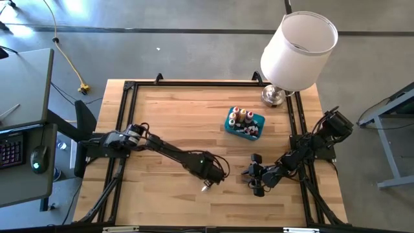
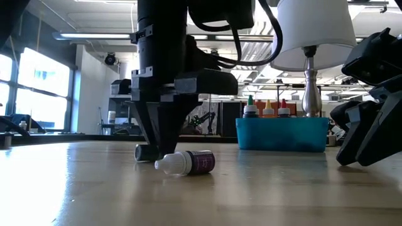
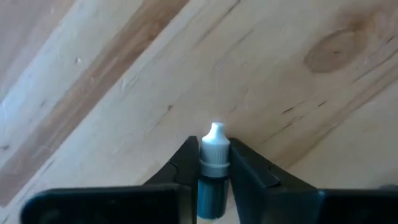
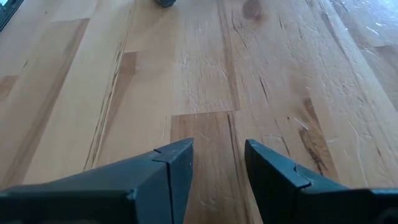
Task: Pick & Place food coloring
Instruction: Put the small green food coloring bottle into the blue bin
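Observation:
Two food coloring bottles lie on their sides on the wood table, one dark teal, the other with a white dropper cap (image 3: 215, 138) at one end, dark purple-labelled body behind it. My left gripper (image 1: 207, 184) stands over the purple-labelled one's cap end at the table's middle near side, shut on the dark teal one. Several more food coloring bottles (image 1: 242, 116) stand upright in the teal bin (image 1: 228, 122) toward the far right. My right gripper (image 4: 217, 155) is open, low over bare wood at the near right (image 1: 257, 176), a short way right of the left gripper, touching nothing. My left gripper pinches the dark teal bottle between its two fingers (image 3: 186, 158) at the collar just below the white cap (image 3: 214, 167). The fingers come down from above at a slant and stand across the bottle. The cap pokes out past the fingertips. The bottle lies on the table (image 2: 201, 164).
A table lamp with a white shade (image 1: 297, 48) stands at the far right corner, just behind the bin (image 2: 282, 135). Black rails (image 1: 123, 129) frame the table's edges. Bare wood lies on the left half and between the two grippers.

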Robot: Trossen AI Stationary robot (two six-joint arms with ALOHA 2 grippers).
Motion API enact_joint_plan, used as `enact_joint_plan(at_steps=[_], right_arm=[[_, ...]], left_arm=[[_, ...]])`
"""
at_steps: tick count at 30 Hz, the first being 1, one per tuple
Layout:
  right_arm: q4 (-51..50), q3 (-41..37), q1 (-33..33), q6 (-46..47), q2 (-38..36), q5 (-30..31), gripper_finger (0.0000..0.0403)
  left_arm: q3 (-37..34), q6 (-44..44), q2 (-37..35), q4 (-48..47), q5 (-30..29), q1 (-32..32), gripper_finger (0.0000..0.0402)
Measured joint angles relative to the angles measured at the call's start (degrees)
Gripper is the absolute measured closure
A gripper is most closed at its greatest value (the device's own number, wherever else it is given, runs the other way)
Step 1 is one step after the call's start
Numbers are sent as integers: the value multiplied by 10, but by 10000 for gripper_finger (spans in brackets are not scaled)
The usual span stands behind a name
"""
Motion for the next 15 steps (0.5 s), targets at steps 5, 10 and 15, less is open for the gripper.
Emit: enact_joint_plan(at_steps=[5, 10, 15], right_arm=[[-11, -1, 1, 30, -28, -79, 265], [-130, 0, 7, 122, -112, -115, 265], [-345, 0, 43, 269, -193, -110, 265]], left_arm=[[13, 5, 1, -4, -20, 1, 360], [72, 59, 1, 8, -96, 12, 350], [132, 233, 1, 139, -176, 43, 349]])
